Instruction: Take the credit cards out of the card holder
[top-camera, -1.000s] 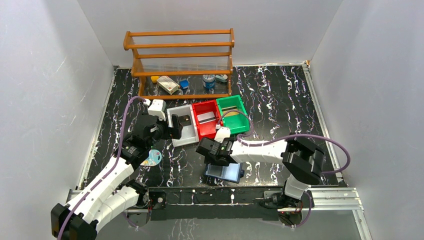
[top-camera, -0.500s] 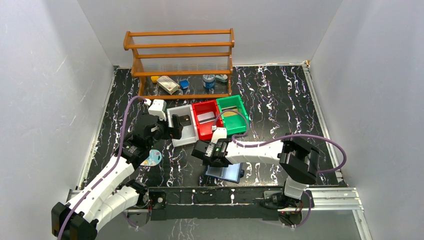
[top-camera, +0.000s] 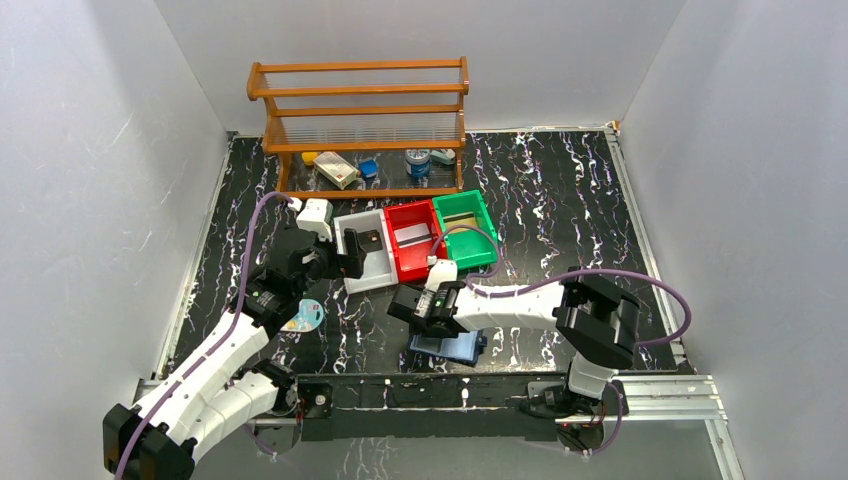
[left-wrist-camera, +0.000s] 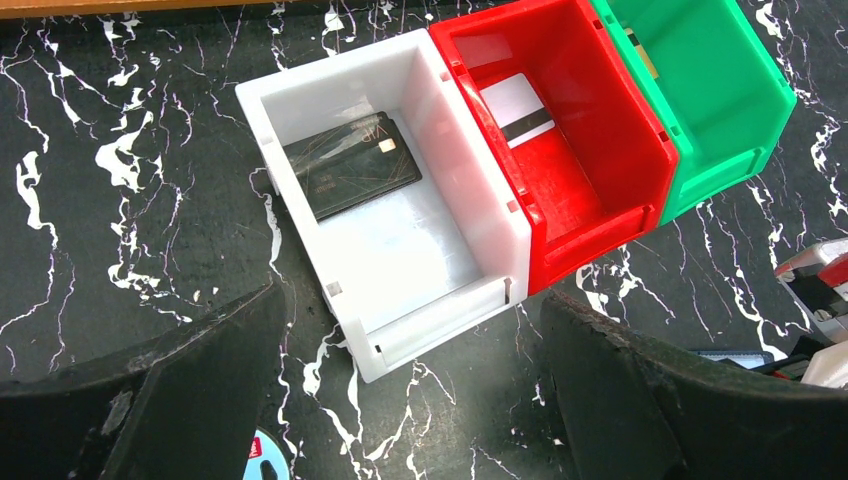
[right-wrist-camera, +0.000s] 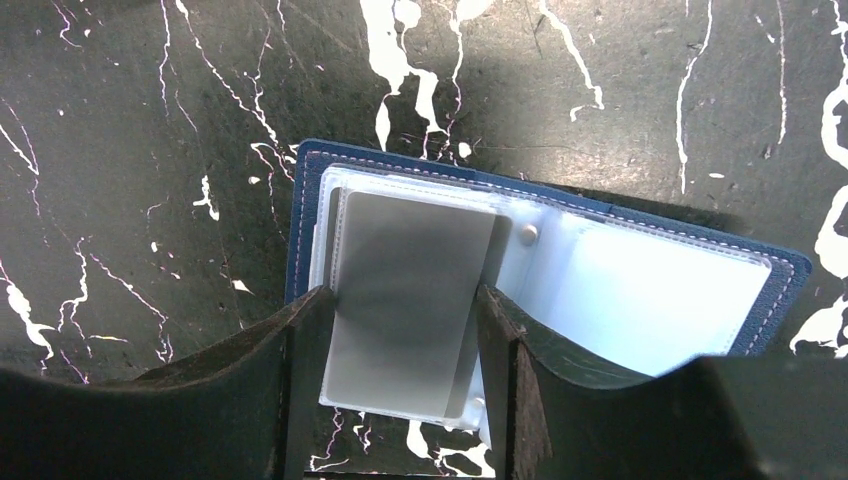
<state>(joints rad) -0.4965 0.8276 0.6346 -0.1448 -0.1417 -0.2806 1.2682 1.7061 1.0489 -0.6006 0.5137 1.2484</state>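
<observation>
Black worktop (top-camera: 560, 200) with white squiggly lines fills the bottom of a box with plain white walls. Two white and black arms start at the near edge, side by side.

Closest to that edge, near the middle, lies the card holder (right-wrist-camera: 650, 290). It is open flat on the worktop. It is dark blue outside, with light blue inside faces and clear pockets. The right gripper (right-wrist-camera: 405, 310) is right over its left half, pointing down. Its two black fingers (right-wrist-camera: 300, 400) are partly open and are closing at the two long sides of a grey card (right-wrist-camera: 410, 240), but the gripper is not yet holding that card. The grey card lies over the left face of the holder. The right face shows pale plastic.

To the left, beside the left arm, a white oval packet (top-camera: 303, 318) with something blue on it lies on the worktop.

A bit farther back, the left gripper (left-wrist-camera: 410, 300) hangs over the near end of a white bin (left-wrist-camera: 300, 95). Its fingers are spread wide and hold nothing. A black card (left-wrist-camera: 350, 165) lies flat in the far part of the white bin. Touching this bin on the right is a red bin (left-wrist-camera: 600, 180), and in it lies a white card (left-wrist-camera: 520, 110) with a dark stripe. Next comes a green bin (left-wrist-camera: 720, 90), touching the red one. A yellowish card with a dark stripe is in it.

At the back stands a wooden rack (top-camera: 360, 110). Some small things sit on its bottom shelf, such as a little box (top-camera: 337, 170) and a small tin (top-camera: 418, 162).
</observation>
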